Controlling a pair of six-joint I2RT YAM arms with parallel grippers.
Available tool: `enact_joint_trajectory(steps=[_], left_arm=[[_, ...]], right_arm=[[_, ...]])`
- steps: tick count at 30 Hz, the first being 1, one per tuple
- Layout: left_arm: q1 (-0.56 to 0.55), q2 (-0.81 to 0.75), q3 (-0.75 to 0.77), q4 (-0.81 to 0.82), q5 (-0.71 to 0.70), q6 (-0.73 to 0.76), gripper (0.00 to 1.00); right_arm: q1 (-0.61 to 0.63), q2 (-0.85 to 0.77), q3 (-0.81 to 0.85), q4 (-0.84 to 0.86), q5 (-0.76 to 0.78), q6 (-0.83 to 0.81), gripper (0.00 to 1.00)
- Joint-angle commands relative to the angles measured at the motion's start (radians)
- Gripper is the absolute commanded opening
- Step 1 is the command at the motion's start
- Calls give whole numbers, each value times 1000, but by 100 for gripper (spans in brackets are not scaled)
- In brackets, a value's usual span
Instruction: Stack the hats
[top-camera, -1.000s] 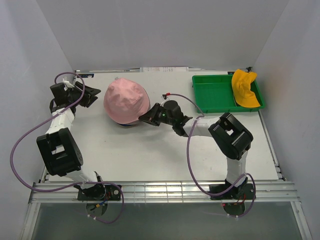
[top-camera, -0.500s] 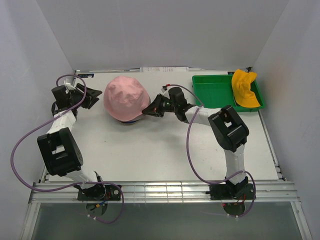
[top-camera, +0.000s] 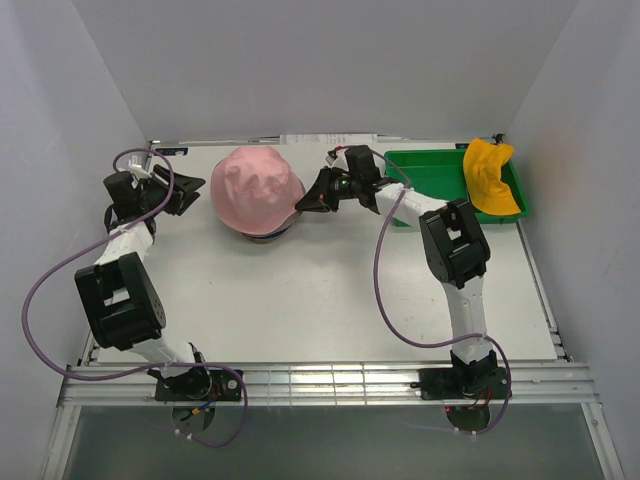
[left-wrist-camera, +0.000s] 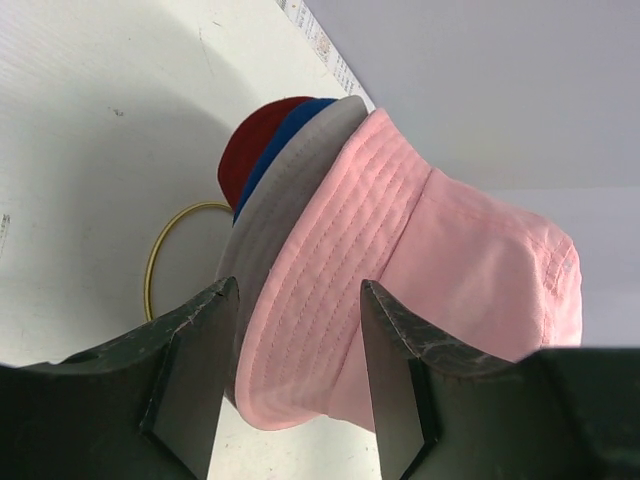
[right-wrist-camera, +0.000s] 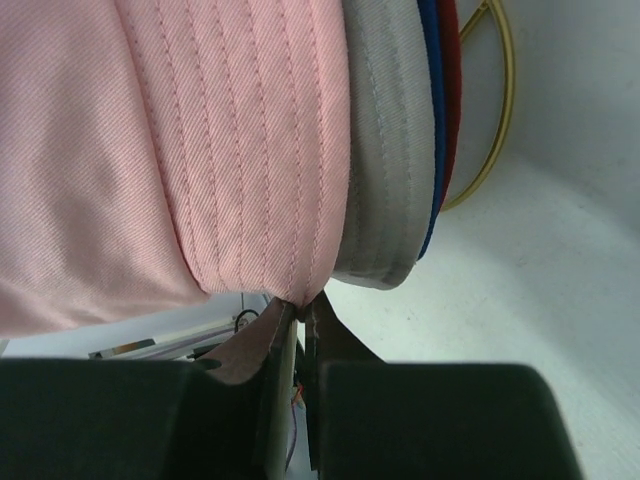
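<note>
My right pincer (top-camera: 305, 203) is closed on the pink hat (top-camera: 255, 190). The fingertips are pressed together on the edge of its brim, on the side facing the tray (top-camera: 430, 195). My left pincer (top-camera: 190, 190) stands open just beside the opposite side of the brim. It holds nothing, and from its wrist the brim shows in the gap between its jaws.

The pink hat sits crown up on top of the pile at the back of the table (top-camera: 300, 290), left of centre. Under it the brims of the grey hat (left-wrist-camera: 285, 190), the blue hat (left-wrist-camera: 290, 125) and the red hat (left-wrist-camera: 255, 135) show one below another. A wire ring (left-wrist-camera: 165, 245) lies on the table, partly under the pile.

So four hats are stacked, and I judge that the yellow hat (top-camera: 490, 180) is the one left. It lies folded over the tray's far right rim, well apart from the pile. Its long axis runs from front to back along that rim.

That is what the next move turns on. The yellow hat is to the right of my right pincer, with the width of the tray between them. My left pincer has the whole pile in its way. The right arm is clearly the nearer, so I would let go of the pink brim and send the right arm over. I would take the yellow hat across its short side.
</note>
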Motion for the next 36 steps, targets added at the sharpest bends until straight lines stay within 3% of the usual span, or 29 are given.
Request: enact_joint_trajectory(steps=[1, 9, 19, 36], left_arm=[[-4, 15, 25, 56, 30, -2, 62], [-7, 88, 52, 188, 94, -58, 62], [-27, 122, 83, 332, 114, -120, 62], [-113, 228, 134, 403, 91, -81, 62]], right_arm=[[-31, 41, 126, -190, -51, -112, 8], [-57, 153, 373, -427, -45, -259, 8], [-65, 160, 379, -456, -17, -299, 8], [-74, 170, 419, -462, -15, -302, 8]])
